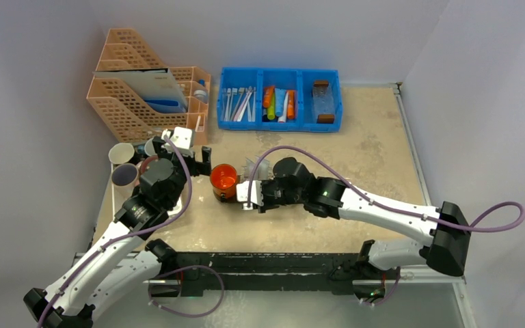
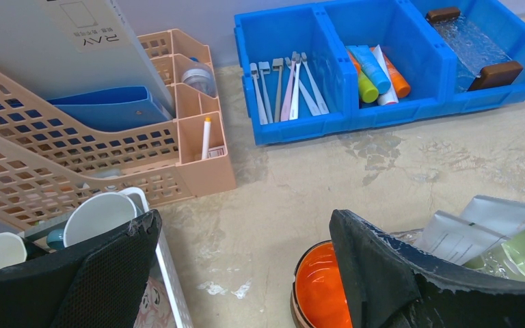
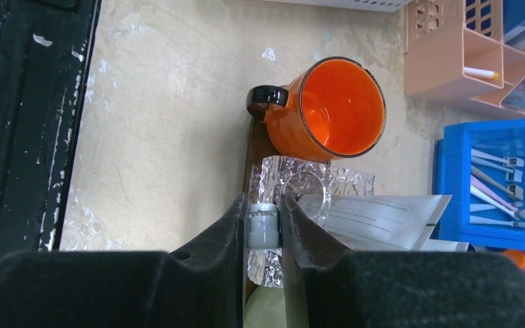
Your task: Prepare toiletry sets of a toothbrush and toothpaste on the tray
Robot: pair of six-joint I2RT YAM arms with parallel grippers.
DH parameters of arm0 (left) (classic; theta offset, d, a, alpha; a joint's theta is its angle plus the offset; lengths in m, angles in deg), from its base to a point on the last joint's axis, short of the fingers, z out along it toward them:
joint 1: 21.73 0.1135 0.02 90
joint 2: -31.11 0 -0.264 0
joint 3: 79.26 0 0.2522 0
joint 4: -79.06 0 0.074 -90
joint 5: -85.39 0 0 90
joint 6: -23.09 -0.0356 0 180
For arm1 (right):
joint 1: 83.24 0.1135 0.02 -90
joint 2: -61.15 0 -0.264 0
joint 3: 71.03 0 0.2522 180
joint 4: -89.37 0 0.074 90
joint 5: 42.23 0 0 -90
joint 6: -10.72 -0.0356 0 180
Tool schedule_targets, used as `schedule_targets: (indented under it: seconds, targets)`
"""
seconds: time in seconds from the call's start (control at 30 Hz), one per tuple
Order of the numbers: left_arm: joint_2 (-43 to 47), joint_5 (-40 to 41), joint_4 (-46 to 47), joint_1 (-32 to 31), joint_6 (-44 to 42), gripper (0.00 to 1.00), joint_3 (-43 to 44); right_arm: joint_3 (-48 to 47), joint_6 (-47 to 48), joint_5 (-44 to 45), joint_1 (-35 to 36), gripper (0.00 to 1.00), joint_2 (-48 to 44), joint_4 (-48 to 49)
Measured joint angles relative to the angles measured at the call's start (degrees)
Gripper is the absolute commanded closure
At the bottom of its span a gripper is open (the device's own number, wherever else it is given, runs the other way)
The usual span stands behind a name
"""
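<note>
Right wrist: right gripper (image 3: 264, 213) clamps a pale tube (image 3: 264, 232) over the tray (image 3: 253, 154).
Left gripper (image 2: 245, 225) spread wide, empty; toothbrushes (image 2: 287, 85) in the bin (image 2: 328, 123); no set seems complete.

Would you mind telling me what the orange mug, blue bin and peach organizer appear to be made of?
Orange mug: glossy, with bright highlights and a black handle; glazed ceramic or glass, I cannot tell which.
Blue bin: moulded plastic, smooth with a slight sheen and rounded rims.
Peach organizer: matt plastic, its walls moulded as an open lattice.
</note>
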Motion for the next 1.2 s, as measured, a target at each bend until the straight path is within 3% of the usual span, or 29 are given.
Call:
schedule_targets:
  seconds: [0.3, 0.67, 1.2]
  targets:
    - [0.0, 0.0, 0.0, 0.0, 0.0, 0.07, 0.0, 3.8, -1.2, -2.7, 0.0, 1.00, -2.3, 4.5]
    - [-0.3, -0.3, 0.0, 0.0, 0.0, 0.08, 0.0, 13.9, -5.3, -2.5, -0.6, 1.00, -3.7, 20.5]
    - [-0.7, -0.3, 0.0, 0.0, 0.3, 0.08, 0.0, 18.5, -16.4, -4.2, -8.1, 1.00, -5.7, 32.0]
